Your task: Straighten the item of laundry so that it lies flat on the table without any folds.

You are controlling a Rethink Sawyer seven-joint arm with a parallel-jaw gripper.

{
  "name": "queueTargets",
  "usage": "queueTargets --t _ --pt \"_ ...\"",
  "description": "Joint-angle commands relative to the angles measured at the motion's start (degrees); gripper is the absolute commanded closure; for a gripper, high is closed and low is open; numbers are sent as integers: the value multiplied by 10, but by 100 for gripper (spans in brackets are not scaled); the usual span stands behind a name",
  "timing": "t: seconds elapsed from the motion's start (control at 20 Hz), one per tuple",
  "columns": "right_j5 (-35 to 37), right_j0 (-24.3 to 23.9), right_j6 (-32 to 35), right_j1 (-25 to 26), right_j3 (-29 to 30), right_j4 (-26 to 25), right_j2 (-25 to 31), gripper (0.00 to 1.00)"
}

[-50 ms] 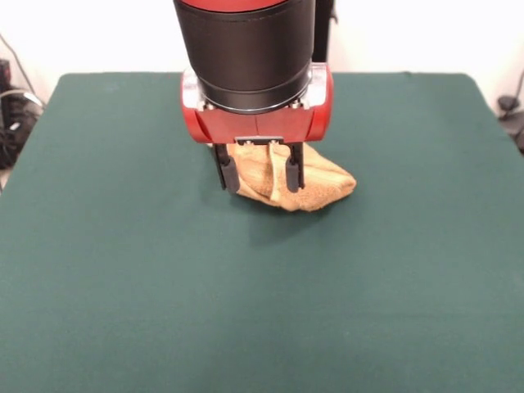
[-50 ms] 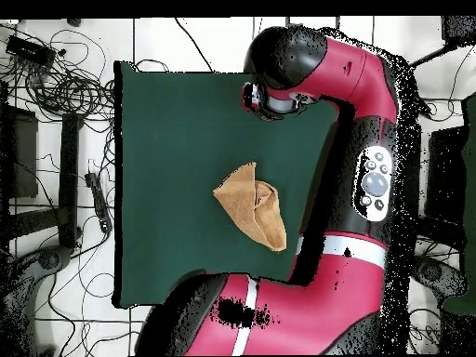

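The item of laundry (image 1: pixel 326 183) is a small golden-orange towel, folded and bunched into a lump near the middle of the dark green table (image 1: pixel 123 262). From overhead the towel (image 2: pixel 249 204) reads as a rough triangle with a flap folded over it. My gripper (image 1: pixel 262 175) hangs in front of the towel's left part in the front view. It is open, with its two black fingers (image 1: pixel 232 173) spread apart and cloth showing between and behind them. The tips do not touch the cloth. In the overhead view the red arm (image 2: pixel 372 139) hides the fingers.
Green table (image 2: pixel 167 139) surface surrounds the towel on all sides. Tangled cables (image 2: pixel 65 74) lie on the floor beyond the table's left edge in the overhead view. The arm's base (image 2: pixel 251 316) covers the table's lower edge there.
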Motion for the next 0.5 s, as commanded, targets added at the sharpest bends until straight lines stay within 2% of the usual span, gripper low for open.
queueTargets --t 0.05,0.5 --pt "-11 23 98 -13 79 18 41 0" --pt "-6 26 102 -11 73 19 41 0"
